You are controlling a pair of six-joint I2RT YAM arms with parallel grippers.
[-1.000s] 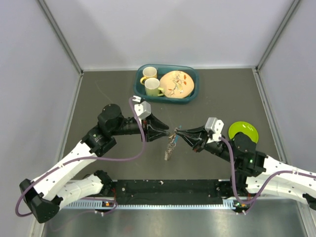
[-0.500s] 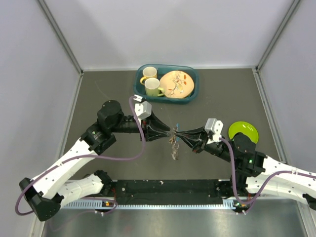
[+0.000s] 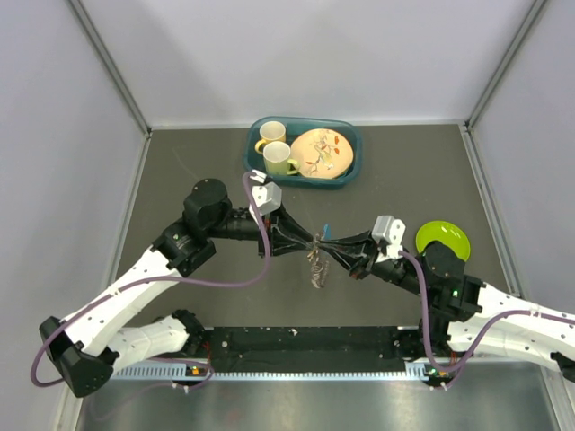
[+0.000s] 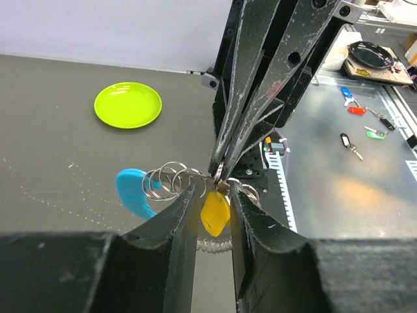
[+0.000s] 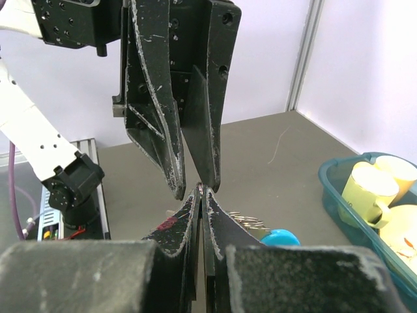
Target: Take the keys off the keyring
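Right hand (image 5: 201,193) is pinched tight at centre frame, apparently on the keyring (image 4: 171,180), so it acts as the anchor. Left hand (image 4: 212,203) is narrow but not closed, fingers flanking the yellow key head (image 4: 215,214); contact unclear. Keys (image 3: 315,268) hang below the meeting tips, mid-frame in top view, seemingly off the table (image 3: 180,171), likely to let the ring twist freely. Blue head (image 4: 133,193) sticks out at the back.

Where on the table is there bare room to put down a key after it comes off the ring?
Bare grey tabletop lies between the teal plastic tray and the left wall, and between tray and round lime-green plate. Crowded: the middle, where left gripper and right gripper meet over the hanging silvery keys.
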